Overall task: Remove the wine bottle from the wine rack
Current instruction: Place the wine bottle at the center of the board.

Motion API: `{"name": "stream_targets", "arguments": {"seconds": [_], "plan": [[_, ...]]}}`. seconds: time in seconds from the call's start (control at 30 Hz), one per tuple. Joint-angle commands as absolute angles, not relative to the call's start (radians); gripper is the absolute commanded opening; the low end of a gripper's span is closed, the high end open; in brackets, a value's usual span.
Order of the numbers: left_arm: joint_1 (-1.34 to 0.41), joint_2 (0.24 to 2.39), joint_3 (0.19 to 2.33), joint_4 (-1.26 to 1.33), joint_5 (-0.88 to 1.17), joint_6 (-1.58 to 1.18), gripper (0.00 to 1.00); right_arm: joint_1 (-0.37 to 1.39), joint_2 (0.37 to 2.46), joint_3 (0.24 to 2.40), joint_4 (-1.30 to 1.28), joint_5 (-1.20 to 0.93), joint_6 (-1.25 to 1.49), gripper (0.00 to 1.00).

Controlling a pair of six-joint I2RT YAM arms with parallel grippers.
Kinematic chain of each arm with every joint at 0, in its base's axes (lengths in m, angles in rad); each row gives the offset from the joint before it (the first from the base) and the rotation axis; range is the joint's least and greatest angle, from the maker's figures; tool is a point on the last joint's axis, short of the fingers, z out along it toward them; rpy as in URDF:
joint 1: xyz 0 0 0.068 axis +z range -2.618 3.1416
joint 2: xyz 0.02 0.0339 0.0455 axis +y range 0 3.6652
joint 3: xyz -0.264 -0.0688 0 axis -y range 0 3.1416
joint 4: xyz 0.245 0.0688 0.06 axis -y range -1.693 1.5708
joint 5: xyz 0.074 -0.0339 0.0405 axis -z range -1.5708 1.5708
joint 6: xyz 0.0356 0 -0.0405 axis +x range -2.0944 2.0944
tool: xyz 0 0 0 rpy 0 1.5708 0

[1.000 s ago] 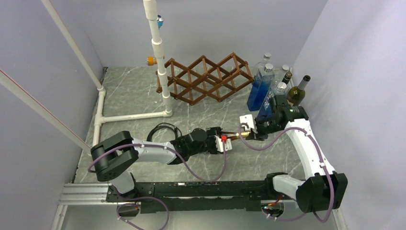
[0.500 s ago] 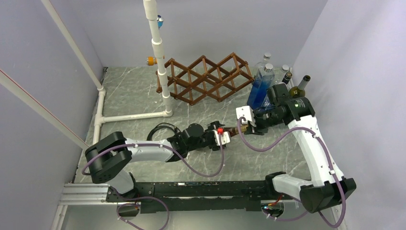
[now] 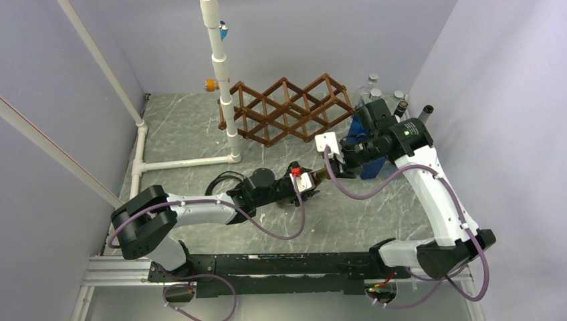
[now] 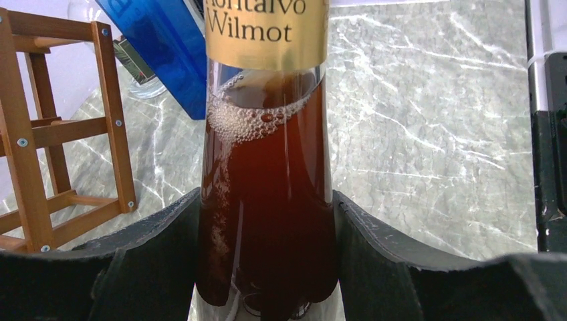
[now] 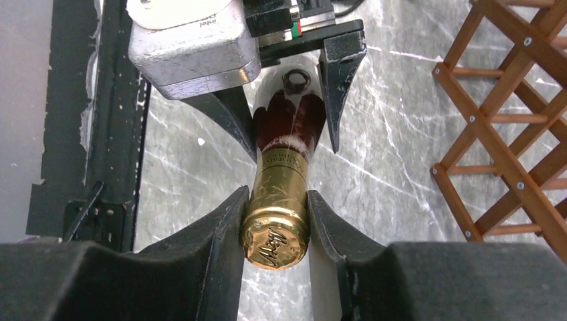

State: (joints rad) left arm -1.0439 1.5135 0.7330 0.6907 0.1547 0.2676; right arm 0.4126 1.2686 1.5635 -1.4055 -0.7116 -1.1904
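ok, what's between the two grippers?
The wine bottle spans it: left gripper on the body, right gripper on the foil neck. Clearest in the right wrist view.

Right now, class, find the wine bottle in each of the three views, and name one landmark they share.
Top external: wine bottle just right of centre, in front of the wine rack.
Left wrist: its body fills the middle.
Right wrist: centre, gold-foiled neck nearest.
Shared landmark: the rack, at left edge and right edge.

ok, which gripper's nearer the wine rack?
Right. The right gripper, on the neck of the wine bottle, sits in front of the wine rack; the left gripper, on its body, is farther toward the bases.
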Motion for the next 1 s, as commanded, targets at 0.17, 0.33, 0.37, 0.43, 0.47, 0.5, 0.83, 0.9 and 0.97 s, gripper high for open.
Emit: {"name": "stream_targets", "arguments": {"seconds": [0.17,0.33,0.37,0.43,0.47,0.5,0.83,0.9,0.97], "plan": [[-1.021,1.448,0.657,1.002,0.244,0.120,0.00,0.501,1.360,1.665,-1.320,-0.882,-1.055,0.06],[-1.005,1.427,0.601,1.063,0.232,0.074,0.00,0.533,1.397,1.664,-1.274,-0.910,-1.000,0.24],[-1.002,1.423,0.591,1.073,0.228,0.069,0.00,0.537,1.403,1.664,-1.264,-0.915,-0.985,0.28],[-0.999,1.415,0.576,1.079,0.220,0.062,0.00,0.547,1.416,1.669,-1.250,-0.922,-0.965,0.32],[-0.997,1.412,0.571,1.080,0.217,0.060,0.00,0.549,1.425,1.675,-1.246,-0.928,-0.954,0.35],[-0.997,1.409,0.565,1.082,0.216,0.058,0.00,0.551,1.430,1.680,-1.242,-0.933,-0.942,0.41],[-0.985,1.395,0.509,1.142,0.206,0.010,0.00,0.551,1.419,1.620,-1.177,-1.031,-0.972,0.74],[-0.982,1.391,0.500,1.155,0.205,0.006,0.00,0.549,1.395,1.572,-1.147,-1.072,-1.009,0.75],[-0.982,1.388,0.489,1.170,0.204,-0.027,0.00,0.547,1.385,1.531,-1.140,-1.118,-1.056,0.75]]}}
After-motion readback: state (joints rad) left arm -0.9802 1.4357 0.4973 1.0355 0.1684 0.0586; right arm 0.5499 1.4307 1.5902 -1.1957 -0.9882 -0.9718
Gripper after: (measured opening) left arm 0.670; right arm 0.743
